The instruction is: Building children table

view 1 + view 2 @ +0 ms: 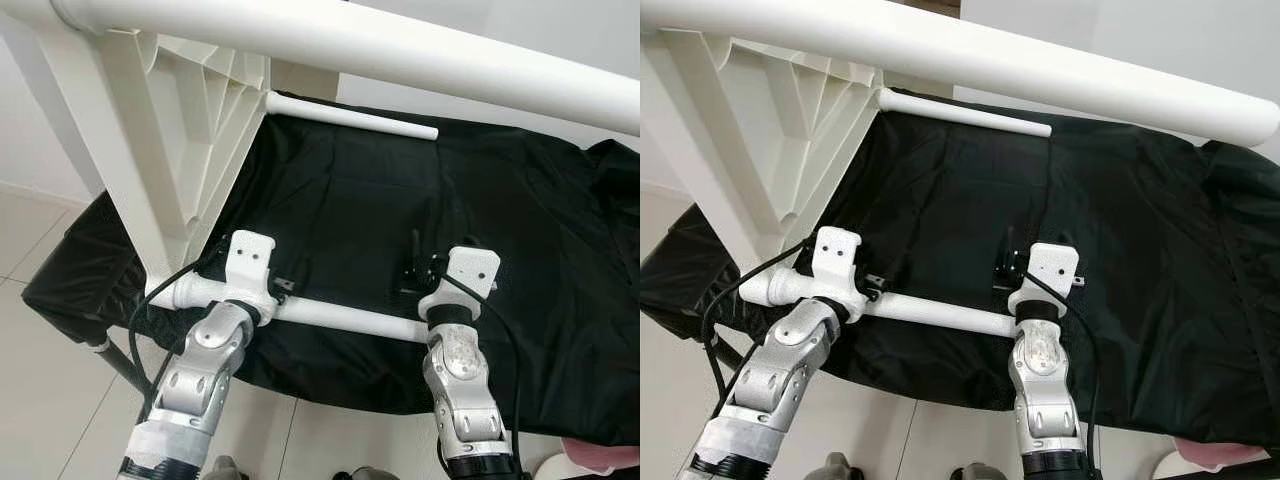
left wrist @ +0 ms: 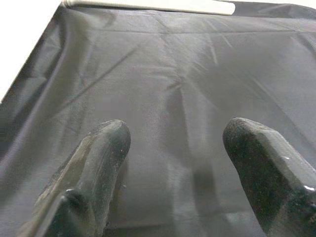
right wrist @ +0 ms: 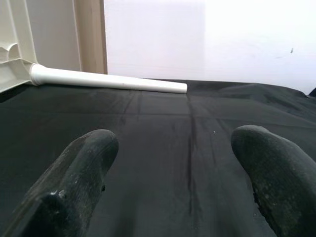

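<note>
A white plastic children's table lies on its side, its ribbed underside point(image 1: 190, 130) at the left. Three white tube legs stick out to the right: one close to the camera point(image 1: 400, 50), a far one point(image 1: 350, 115) on the black cloth point(image 1: 360, 200), and a near one point(image 1: 340, 318) passing under both wrists. My left gripper point(image 1: 283, 284) and right gripper point(image 1: 418, 268) reach just past the near leg, low over the cloth. In the wrist views the left fingers point(image 2: 94, 168) and right fingers point(image 3: 84, 168) stand open with only cloth between them.
The black cloth covers a low surface whose front edge point(image 1: 330, 385) is just before me. Pale tiled floor point(image 1: 40, 240) lies left and below. A pink thing point(image 1: 600, 455) sits at the bottom right. A white wall point(image 3: 207, 39) rises behind.
</note>
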Controlling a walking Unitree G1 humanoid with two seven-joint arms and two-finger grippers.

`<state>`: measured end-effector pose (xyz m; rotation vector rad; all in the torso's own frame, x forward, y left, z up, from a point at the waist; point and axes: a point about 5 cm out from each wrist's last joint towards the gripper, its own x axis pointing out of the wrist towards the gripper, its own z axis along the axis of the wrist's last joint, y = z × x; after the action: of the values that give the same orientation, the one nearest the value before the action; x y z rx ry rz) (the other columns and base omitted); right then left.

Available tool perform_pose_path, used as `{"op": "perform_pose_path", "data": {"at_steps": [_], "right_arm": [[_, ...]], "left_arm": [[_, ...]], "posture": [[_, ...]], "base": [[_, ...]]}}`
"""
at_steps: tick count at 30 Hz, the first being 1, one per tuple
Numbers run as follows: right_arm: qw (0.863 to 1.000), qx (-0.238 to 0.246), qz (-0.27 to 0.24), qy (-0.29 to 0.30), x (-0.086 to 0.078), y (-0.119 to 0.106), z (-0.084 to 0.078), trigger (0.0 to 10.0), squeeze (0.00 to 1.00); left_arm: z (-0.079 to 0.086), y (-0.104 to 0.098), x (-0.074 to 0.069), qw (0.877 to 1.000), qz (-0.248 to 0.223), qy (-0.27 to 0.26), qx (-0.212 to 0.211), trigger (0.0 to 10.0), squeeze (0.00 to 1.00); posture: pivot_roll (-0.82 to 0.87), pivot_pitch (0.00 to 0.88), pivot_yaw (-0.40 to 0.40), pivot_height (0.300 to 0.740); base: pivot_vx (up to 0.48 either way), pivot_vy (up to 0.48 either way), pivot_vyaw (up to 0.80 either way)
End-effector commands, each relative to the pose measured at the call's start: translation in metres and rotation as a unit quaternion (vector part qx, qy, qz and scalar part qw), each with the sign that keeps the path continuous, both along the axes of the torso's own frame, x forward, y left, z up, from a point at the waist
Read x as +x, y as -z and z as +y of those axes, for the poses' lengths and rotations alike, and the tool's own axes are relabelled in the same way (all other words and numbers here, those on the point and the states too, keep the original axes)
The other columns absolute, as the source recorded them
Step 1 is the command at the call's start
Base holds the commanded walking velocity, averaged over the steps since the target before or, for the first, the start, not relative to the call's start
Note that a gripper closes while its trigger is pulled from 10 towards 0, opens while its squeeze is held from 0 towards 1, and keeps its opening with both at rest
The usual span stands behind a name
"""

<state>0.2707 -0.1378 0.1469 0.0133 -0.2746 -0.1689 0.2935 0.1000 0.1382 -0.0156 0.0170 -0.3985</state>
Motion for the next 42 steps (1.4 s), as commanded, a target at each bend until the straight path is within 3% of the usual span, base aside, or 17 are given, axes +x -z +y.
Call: {"op": "perform_pose_path", "data": {"at_steps": [1,4,7,11,13,16,20,28,33,35,38,42], "right_arm": [[1.000,0.007,-0.001,-0.003,-0.002,0.002,0.001,10.0,0.00],[1.000,0.001,-0.007,-0.001,-0.002,0.001,-0.002,10.0,0.00],[1.000,-0.016,-0.024,0.008,0.000,-0.004,-0.009,10.0,0.00],[0.999,-0.021,-0.032,0.011,0.005,-0.008,-0.014,10.0,0.00],[0.999,-0.022,-0.039,0.012,0.008,-0.012,-0.017,10.0,0.00],[0.998,-0.033,-0.046,0.013,0.013,-0.016,-0.020,10.0,0.00],[0.998,-0.037,-0.051,0.018,0.021,-0.020,-0.022,10.0,0.00],[0.997,-0.047,-0.040,0.039,0.017,-0.012,-0.029,10.0,0.00],[0.998,-0.039,-0.028,0.034,0.018,-0.003,-0.024,10.0,0.00],[0.999,-0.033,-0.017,0.023,0.018,0.001,-0.017,10.0,0.00],[0.999,-0.035,-0.014,0.001,0.018,0.004,-0.008,10.0,0.00],[0.999,-0.040,-0.013,-0.005,0.018,0.006,-0.007,10.0,0.00]], "left_arm": [[0.006,0.000,0.005,0.997,-0.003,-0.077,0.002,10.0,0.00],[0.006,-0.007,0.007,0.995,-0.019,-0.093,-0.001,10.0,0.00],[0.006,-0.018,0.009,0.992,-0.067,-0.103,0.000,10.0,0.00],[0.011,-0.015,0.014,0.992,-0.063,-0.111,0.001,10.0,0.00],[0.013,-0.013,0.017,0.995,-0.063,-0.081,0.017,10.0,0.00],[0.012,-0.015,0.022,0.996,-0.067,-0.063,-0.004,10.0,0.00],[0.012,-0.021,0.032,0.994,-0.077,-0.077,-0.015,10.0,0.00],[0.007,-0.028,0.031,0.991,-0.088,-0.094,-0.036,10.0,0.00],[-0.001,-0.016,0.028,0.993,-0.078,-0.082,-0.024,10.0,0.00],[-0.011,-0.009,0.020,0.996,-0.077,-0.042,-0.012,10.0,0.00],[-0.016,-0.005,0.015,0.997,-0.077,-0.022,-0.006,10.0,0.00],[-0.010,-0.007,0.018,0.996,-0.075,-0.043,-0.014,10.0,0.00]], "posture": [[0.00,0.000,-0.030,0.740],[0.00,0.000,-0.029,0.740],[0.00,0.000,-0.026,0.740],[-0.01,0.000,-0.031,0.740],[-0.01,0.000,-0.039,0.740],[-0.02,0.000,-0.057,0.740],[-0.04,0.000,-0.049,0.740],[-0.02,0.000,-0.028,0.740],[0.00,0.000,-0.038,0.740],[0.00,0.000,-0.049,0.740],[0.01,0.000,-0.050,0.740],[0.01,0.000,-0.042,0.740]], "base": [[0.000,0.000,0.00],[0.000,0.000,0.00],[0.000,0.000,0.00],[0.000,0.000,0.00],[0.000,0.000,0.00],[0.000,0.000,0.00],[0.000,0.000,0.00],[0.000,0.000,0.00],[0.000,0.000,0.00],[0.000,0.000,0.00],[0.000,0.000,0.00],[0.000,0.000,0.00]]}}
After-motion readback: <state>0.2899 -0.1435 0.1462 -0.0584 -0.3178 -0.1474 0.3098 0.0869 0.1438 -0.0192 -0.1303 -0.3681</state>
